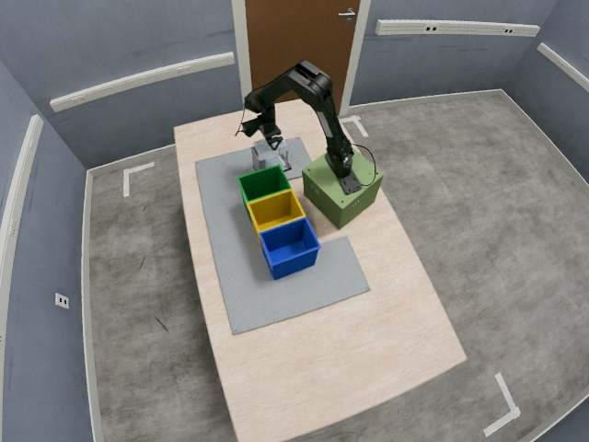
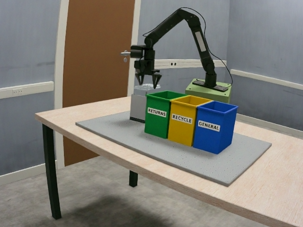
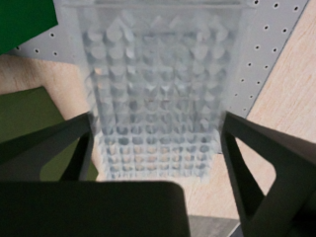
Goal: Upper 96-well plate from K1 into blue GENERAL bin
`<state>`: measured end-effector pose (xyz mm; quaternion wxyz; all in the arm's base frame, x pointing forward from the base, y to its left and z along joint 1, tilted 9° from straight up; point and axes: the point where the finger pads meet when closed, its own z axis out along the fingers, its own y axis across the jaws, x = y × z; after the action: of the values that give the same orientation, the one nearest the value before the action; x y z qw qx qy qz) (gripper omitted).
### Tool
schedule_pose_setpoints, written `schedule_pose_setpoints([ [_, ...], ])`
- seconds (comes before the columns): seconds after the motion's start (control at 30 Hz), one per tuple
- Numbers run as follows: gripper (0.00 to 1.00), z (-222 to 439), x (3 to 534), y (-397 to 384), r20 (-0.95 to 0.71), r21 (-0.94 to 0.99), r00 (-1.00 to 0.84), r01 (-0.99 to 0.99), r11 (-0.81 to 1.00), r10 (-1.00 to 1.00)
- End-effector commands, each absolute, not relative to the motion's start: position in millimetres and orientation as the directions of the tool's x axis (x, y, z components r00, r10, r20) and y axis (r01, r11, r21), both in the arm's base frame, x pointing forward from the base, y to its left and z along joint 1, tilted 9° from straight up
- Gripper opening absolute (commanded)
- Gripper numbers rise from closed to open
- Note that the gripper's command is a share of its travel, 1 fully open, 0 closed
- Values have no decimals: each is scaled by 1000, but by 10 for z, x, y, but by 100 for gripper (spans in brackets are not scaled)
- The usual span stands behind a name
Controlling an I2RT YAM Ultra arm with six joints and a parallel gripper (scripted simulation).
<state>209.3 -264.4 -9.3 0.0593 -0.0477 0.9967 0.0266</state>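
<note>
My gripper [image 1: 274, 141] [image 2: 147, 84] [image 3: 157, 118] is shut on the upper 96-well plate [image 2: 147, 86] [image 3: 155, 94]. The plate is clear plastic and is held level by its two long sides, just above the grey stack rack K1 [image 1: 260, 160] [image 2: 138, 107]. The lower plate is hidden from me inside the rack. The blue bin labelled GENERAL [image 1: 289, 245] [image 2: 212, 129] stands upright at the near end of the bin row, with two bins between it and the rack.
The green RETURNS bin [image 1: 263, 184] [image 2: 157, 114] [image 3: 25, 20] stands right beside the rack. The yellow RECYCLE bin [image 1: 275, 209] [image 2: 182, 120] stands between it and the blue one. All stand upright on the grey perforated mat [image 1: 223, 214] [image 2: 171, 156]. The arm's green pedestal [image 1: 332, 200] stands to the right.
</note>
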Motion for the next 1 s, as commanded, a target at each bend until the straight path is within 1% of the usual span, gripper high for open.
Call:
schedule_pose_setpoints([
  [0.0,0,213,2152,-2787,-171,1,-981,-93,996,-91],
  [0.97,0,553,2095,-2790,-170,1,-981,-91,996,-89],
])
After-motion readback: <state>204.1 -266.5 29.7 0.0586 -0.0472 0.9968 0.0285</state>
